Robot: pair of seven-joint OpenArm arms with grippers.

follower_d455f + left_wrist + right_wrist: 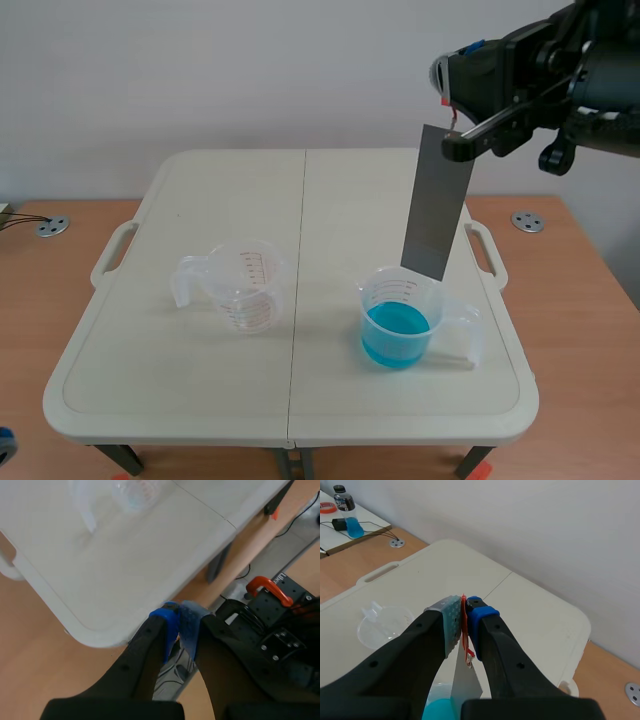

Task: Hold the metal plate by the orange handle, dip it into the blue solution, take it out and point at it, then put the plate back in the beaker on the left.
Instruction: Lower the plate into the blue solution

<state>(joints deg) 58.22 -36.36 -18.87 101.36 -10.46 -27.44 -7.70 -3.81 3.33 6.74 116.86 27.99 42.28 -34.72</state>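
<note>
A flat grey rectangular metal plate [437, 205] is held by its thin orange handle [465, 630], clamped in the right gripper [465, 624], just above the clear plastic beaker [385, 291] of blue solution [396, 336]. The left gripper [179, 626] is closed on nothing, beside the bench [125, 565].

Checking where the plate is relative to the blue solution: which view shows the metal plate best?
The scene view: the whole metal plate hangs tilted, its lower edge near the blue solution beaker's rim. The right wrist view shows a sliver below the jaws; the left wrist view shows none.
</note>
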